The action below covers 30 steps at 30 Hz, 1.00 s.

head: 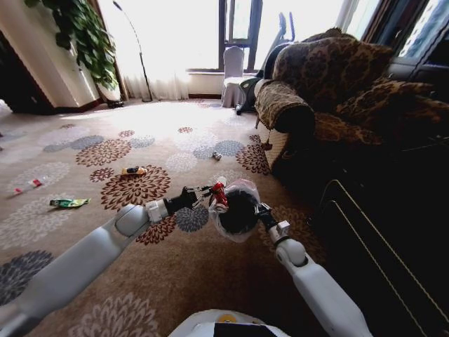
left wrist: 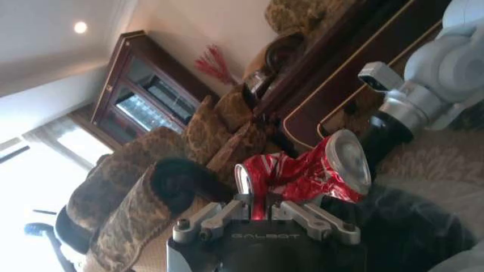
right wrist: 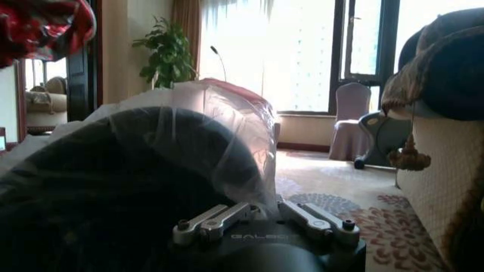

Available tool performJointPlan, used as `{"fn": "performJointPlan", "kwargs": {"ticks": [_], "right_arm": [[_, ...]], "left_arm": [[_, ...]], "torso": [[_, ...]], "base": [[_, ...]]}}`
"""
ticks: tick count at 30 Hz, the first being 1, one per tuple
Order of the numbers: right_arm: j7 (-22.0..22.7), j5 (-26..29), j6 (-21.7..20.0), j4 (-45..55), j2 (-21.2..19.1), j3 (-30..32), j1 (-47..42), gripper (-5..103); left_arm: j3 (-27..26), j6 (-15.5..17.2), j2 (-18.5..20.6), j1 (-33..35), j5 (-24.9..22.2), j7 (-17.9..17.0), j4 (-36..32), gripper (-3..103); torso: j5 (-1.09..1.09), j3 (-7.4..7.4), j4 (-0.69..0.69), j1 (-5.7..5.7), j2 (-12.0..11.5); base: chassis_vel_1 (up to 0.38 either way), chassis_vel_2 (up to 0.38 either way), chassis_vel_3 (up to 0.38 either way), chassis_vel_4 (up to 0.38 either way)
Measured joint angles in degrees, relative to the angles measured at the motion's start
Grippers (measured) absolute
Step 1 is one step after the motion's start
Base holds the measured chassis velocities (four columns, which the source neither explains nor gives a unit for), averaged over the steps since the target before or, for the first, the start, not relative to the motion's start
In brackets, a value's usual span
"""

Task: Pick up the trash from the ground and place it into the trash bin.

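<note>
Head view: the left tool [head: 209, 194] is clamped on a crushed red metal can [head: 219, 194] at the rim of the small round dark bin with its whitish plastic liner [head: 236, 210]. The right tool [head: 261, 210] is clamped on that bin's rim and holds it above the floral carpet [head: 140, 267]. Farther off on the carpet lie a green wrapper [head: 69, 203] and a yellow-orange wrapper [head: 133, 170].

red can [right wrist: 42, 25] is being cut off by the frame corner | trash bin [right wrist: 136, 187] interior is being hidden by its bag | floor litter [head: 28, 185] is being rendered too small to identify
</note>
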Motion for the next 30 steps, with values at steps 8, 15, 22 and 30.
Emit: {"fn": "performJointPlan", "kwargs": {"ticks": [8,15,22,30], "right_arm": [[0.02,0.52,-0.54,1.98,-0.82,-0.37,-0.61,0],[0.02,1.38,-0.79,2.31,-0.92,0.22,-1.14,0],[0.02,1.87,-1.11,2.44,-1.8,1.78,-2.37,0],[0.03,2.45,-1.31,2.08,-2.64,3.02,-2.95,0]], "left_arm": [[13.73,0.85,-6.52,-12.16,1.01,1.67,8.67,10],[18.64,1.23,-10.96,-15.55,1.66,0.72,13.49,23],[18.84,1.31,-10.91,-16.18,0.16,0.5,12.82,44],[15.7,0.84,-9.02,-12.02,-2.84,0.41,9.18,77]], "torso": [[0.02,0.0,-0.02,0.0,0.0],[0.02,0.0,-0.01,0.0,0.0],[0.03,-0.01,0.0,0.0,0.0],[0.02,-0.01,0.0,-0.01,0.0]], "base": [[0.0,0.0,0.0,0.0],[0.0,0.0,0.0,0.0],[0.0,0.0,0.0,0.0],[0.0,0.0,0.0,0.0]]}}
